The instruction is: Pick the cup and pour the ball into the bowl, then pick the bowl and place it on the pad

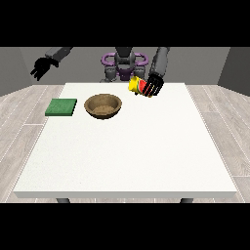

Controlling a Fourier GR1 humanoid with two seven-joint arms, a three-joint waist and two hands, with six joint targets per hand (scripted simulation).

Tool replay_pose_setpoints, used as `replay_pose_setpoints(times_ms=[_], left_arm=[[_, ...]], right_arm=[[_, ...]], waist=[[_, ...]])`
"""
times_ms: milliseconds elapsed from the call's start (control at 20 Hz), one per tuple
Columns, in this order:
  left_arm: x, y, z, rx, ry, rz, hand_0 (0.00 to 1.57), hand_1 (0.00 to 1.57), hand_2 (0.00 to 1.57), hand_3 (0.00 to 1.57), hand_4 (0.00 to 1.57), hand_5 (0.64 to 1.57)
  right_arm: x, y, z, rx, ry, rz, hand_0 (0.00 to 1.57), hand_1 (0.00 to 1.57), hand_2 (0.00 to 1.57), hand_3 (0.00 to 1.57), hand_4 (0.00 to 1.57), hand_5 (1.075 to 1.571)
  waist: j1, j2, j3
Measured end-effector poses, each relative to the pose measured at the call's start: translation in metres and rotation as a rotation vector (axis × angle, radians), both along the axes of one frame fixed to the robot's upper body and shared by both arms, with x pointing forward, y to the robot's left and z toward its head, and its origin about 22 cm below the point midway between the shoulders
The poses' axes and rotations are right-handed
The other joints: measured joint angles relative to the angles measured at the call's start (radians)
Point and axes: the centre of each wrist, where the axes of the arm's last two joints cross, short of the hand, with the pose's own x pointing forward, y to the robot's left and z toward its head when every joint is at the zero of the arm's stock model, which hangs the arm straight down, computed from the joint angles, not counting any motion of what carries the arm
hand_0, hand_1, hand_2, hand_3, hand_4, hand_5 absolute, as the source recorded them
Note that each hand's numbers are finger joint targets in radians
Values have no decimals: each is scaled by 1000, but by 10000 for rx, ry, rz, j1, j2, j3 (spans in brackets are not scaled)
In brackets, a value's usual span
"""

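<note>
The hand at the view's right has its fingers curled round the cup and holds it above the far part of the white desk. The cup is yellow with a red section and lies tilted on its side, its yellow end pointing toward the view's left, in the direction of the bowl. The ball cannot be made out. The brown bowl stands upright on the desk, left of and nearer the camera than the cup, apart from it. The green pad lies flat near the desk's left edge, just beside the bowl without touching it. The hand at the view's left hangs raised beyond the desk's far left corner, holding nothing; whether its fingers are spread or curled cannot be told.
</note>
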Motion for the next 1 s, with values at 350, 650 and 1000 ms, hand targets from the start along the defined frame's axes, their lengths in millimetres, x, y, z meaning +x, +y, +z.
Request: replay_pose_setpoints(times_ms=[350,650,1000], left_arm=[[12,-84,14,2454,1053,-651,1571,1571,1571,1571,1222,1523],[14,-142,43,4411,1140,-698,1571,1571,1571,1571,1133,1539],[14,-189,86,7483,642,-661,1571,1571,1571,1571,942,1569]], right_arm=[[-36,-31,-34,164,932,-798,0,0,0,352,572,1569],[-46,-40,-46,426,894,-805,0,0,0,326,574,1568],[-50,-52,-47,371,1179,-898,0,0,0,288,575,1567]], waist=[[788,-909,-27],[696,-911,-38],[878,-1151,-47]])
